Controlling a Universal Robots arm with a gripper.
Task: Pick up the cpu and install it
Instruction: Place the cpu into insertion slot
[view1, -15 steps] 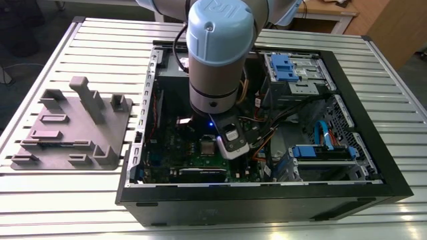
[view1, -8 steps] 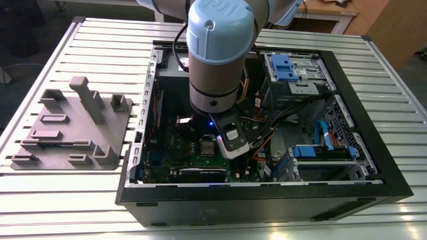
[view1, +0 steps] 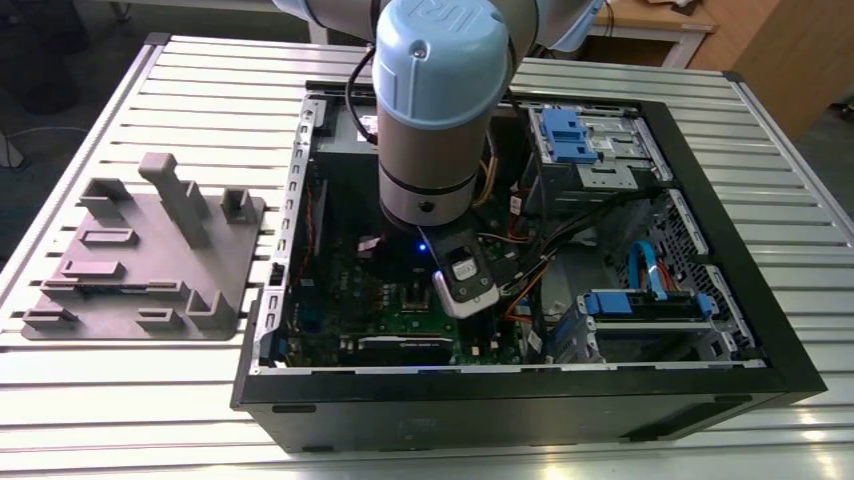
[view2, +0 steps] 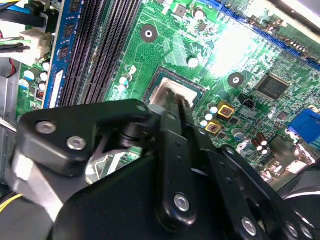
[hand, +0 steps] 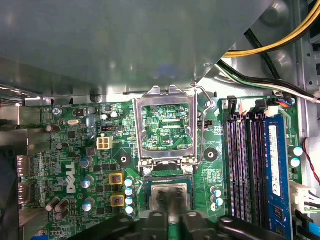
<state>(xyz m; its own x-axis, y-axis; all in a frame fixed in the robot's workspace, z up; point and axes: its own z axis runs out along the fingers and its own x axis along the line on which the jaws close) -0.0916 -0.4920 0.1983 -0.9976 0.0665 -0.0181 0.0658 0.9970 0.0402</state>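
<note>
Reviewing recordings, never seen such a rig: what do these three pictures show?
In the exterior view, a blue and grey robot arm reaches into an open black computer case on a slatted metal table. A grey plastic fixture with posts stands at the exterior view's left. The two wrist cameras ride on the arm and look at the green motherboard. The black gripper is at the small silver square cpu, beside the flipped-open metal socket frame. Whether it grips it is unclear.

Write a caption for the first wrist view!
Black pincer over the small silver-grey square cpu at the green motherboard's socket, metal frame flipped open.
</note>
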